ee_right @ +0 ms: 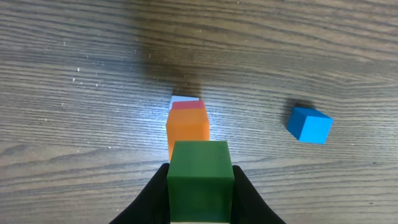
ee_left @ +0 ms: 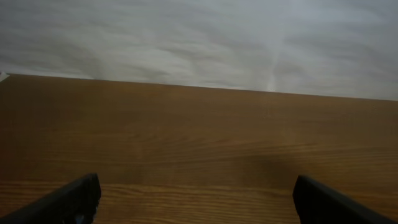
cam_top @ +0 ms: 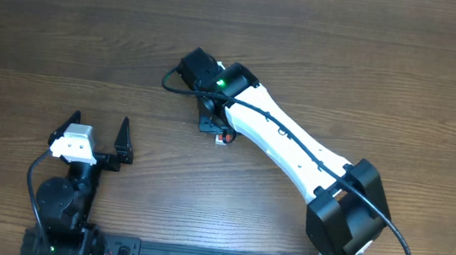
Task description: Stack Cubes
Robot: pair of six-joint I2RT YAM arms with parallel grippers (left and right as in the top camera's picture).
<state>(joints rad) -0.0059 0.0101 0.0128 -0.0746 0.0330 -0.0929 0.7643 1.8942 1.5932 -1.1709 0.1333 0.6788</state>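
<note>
The brown wood-grain counter [cam_top: 388,59] carries everything, and two arms stand at its near edge. The white-and-black right arm [cam_top: 293,151] stretches diagonally across to the middle of the counter. The black left arm [cam_top: 68,196] is folded close to its own base at the left. There are two end effectors. The left end effector [cam_top: 100,119] is released, with its two dark fingers spread wide apart over bare wood and nothing between them. The right end effector [ee_right: 200,194] is clenched on one dark green cube [ee_right: 200,177], a black finger pressed against each of two opposite sides. Five cubes can be counted, one of each colour. Three of them make a column in the middle of the counter. One orange cube [ee_right: 188,130] is on top, one red cube [ee_right: 186,105] shows as a strip beneath it, and one white cube [ee_right: 183,99] shows as a thin edge at the bottom. The held green cube overlaps the orange cube's near edge in the right wrist view. Whether the two touch cannot be told. One bright blue cube [ee_right: 309,123] lies alone on the wood, apart from the column and turned at an angle to it.
</note>
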